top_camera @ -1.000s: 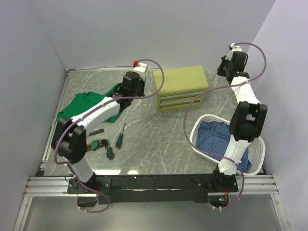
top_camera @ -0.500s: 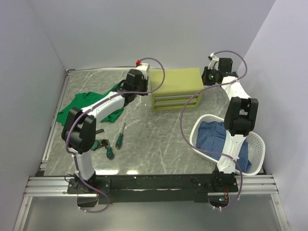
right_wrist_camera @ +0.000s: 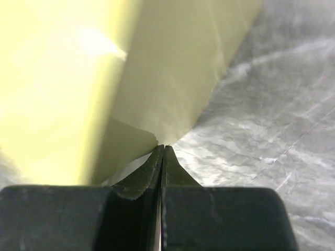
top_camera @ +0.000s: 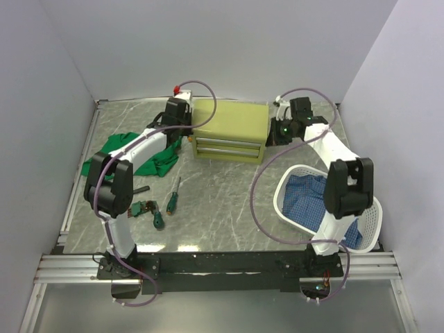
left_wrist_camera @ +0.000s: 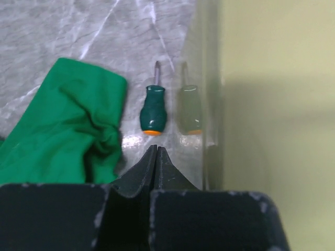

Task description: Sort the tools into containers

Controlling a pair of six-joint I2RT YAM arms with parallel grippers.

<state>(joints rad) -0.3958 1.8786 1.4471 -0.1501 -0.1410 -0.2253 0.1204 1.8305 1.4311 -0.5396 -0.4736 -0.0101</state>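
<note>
The boxy olive-yellow chest (top_camera: pixel 229 119) had slid left. The left tool (left_wrist_camera: pixel 157 149), pinched together, faced a stubby green-handled screwdriver (left_wrist_camera: pixel 153 111); the right tool (right_wrist_camera: pixel 163 148), likewise together, sat by the chest's smooth corner.

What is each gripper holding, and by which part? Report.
Nothing is held. The left gripper is shut, empty, beside the chest, a green screwdriver lying ahead; the right gripper is shut, empty, at the chest's other side.

We see a bright, even top view with soft shadows. The chest (right_wrist_camera: pixel 63 78) glares yellow and blurry up close. The table (left_wrist_camera: pixel 68 31) shines a little.
</note>
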